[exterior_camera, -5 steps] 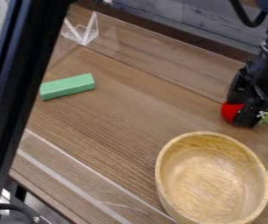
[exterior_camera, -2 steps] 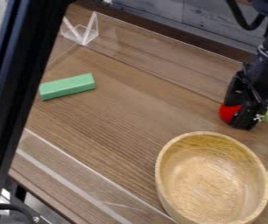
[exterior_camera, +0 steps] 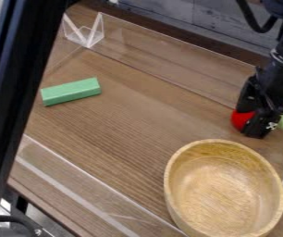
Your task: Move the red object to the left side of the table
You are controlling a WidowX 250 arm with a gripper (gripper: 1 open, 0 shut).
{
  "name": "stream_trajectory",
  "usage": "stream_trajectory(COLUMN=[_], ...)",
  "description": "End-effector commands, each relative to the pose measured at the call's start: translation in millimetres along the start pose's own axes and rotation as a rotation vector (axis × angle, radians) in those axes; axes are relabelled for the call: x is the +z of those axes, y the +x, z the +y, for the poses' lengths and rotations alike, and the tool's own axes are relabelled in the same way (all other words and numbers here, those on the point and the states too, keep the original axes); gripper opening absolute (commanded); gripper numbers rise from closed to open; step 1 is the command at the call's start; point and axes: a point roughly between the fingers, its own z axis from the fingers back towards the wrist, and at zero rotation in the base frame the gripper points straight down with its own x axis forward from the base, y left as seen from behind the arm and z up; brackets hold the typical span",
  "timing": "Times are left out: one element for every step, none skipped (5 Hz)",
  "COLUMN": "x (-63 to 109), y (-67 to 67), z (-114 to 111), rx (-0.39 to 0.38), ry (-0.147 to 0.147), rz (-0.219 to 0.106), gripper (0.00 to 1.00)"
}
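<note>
A: Taking the wooden bowl [exterior_camera: 225, 188] as our landmark and starting nearest, we see a dark, blurred post [exterior_camera: 18, 102] crossing the left of the view, in front of everything, and the bowl itself on the bench [exterior_camera: 144, 111] at the near right, open side up.

B: Left of the bowl and farther back we have the green block [exterior_camera: 71, 91], lying flat and well apart from it. Just behind the bowl, at the right edge, sits the red object [exterior_camera: 244, 118], with a small light-green piece on its right side.

A: The gripper [exterior_camera: 263, 113] stands over that red object, pointing down. We read its jaws as spread wide, with the black fingers [exterior_camera: 252, 93] reaching down around the toy; whether they touch it we cannot tell.

B: Against the earlier pictures we find little change: bowl, block and red object lie where they lay, and the arm has shifted a little, with the jaws as wide as before.

A: Farthest from the bowl, the clear plastic wall [exterior_camera: 169, 51] runs along the back of the bench. We can read no brand, label or writing anywhere.
</note>
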Motion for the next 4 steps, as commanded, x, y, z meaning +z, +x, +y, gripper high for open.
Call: stream_trajectory(x=[-11.4,-12.9,-13.3,-13.7], y=[-7.3,-7.8,-8.4,-8.8], z=[-6.7,-7.7,-8.8,-9.8], rx=[0.006,0.01,0.014,0.018], ry=[-0.033,-0.034,-0.037,-0.038], rz=[0.019,0.018,0.018,0.019], gripper=[1.0,1.0,1.0,1.0])
